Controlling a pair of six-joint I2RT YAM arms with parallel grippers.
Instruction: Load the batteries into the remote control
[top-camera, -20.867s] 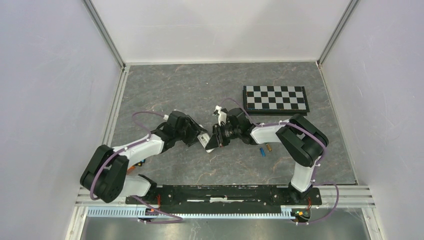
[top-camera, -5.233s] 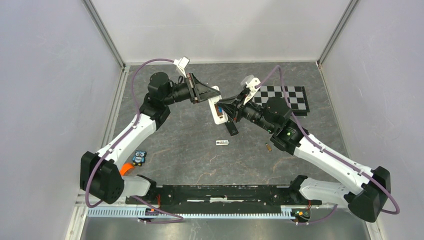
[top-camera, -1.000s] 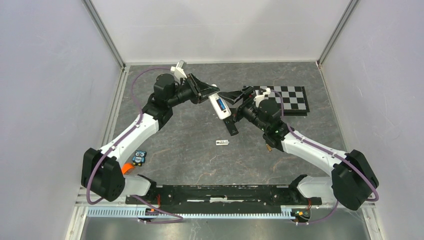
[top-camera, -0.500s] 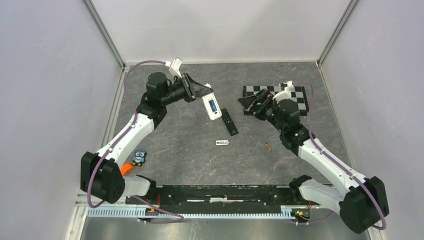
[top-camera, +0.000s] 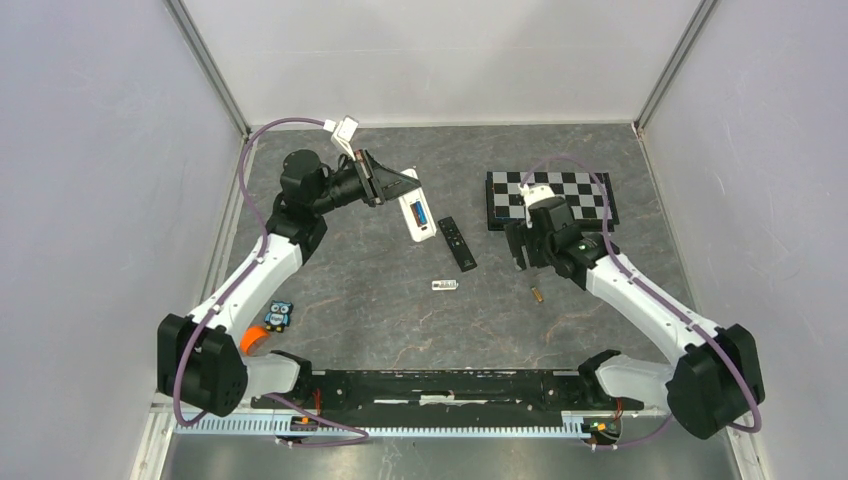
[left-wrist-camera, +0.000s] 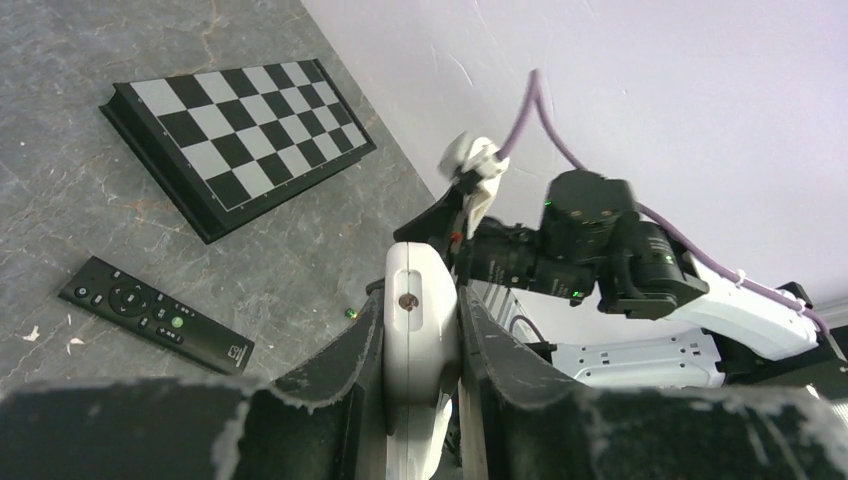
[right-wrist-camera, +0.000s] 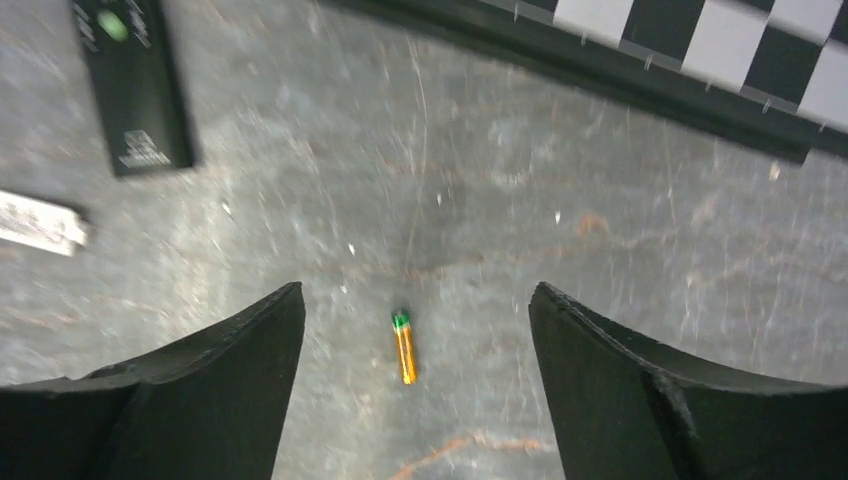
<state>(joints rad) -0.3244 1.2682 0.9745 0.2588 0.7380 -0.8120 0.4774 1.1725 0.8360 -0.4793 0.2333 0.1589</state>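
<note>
My left gripper (top-camera: 398, 190) is shut on the white remote control (top-camera: 417, 217) and holds it up off the table. Its open back shows a blue battery (top-camera: 424, 213) seated inside. In the left wrist view the remote control (left-wrist-camera: 422, 340) sits end-on between both fingers. My right gripper (top-camera: 522, 256) hangs open over the table, apart from the remote control. A gold battery (right-wrist-camera: 404, 348) with a green tip lies on the table between its fingers (right-wrist-camera: 210, 390), untouched. From above, that battery (top-camera: 537, 295) lies just in front of the gripper.
A black remote (top-camera: 458, 243) lies flat mid-table with a small white cover piece (top-camera: 445, 285) in front of it. A folded chessboard (top-camera: 550, 198) lies at the back right. An owl-print item (top-camera: 279, 316) and an orange object (top-camera: 252, 340) sit near the left arm's base.
The right arm pulled away from the white remote, swung right and up over the gold battery, its jaws opening wide. The left gripper lifted the remote much higher.
</note>
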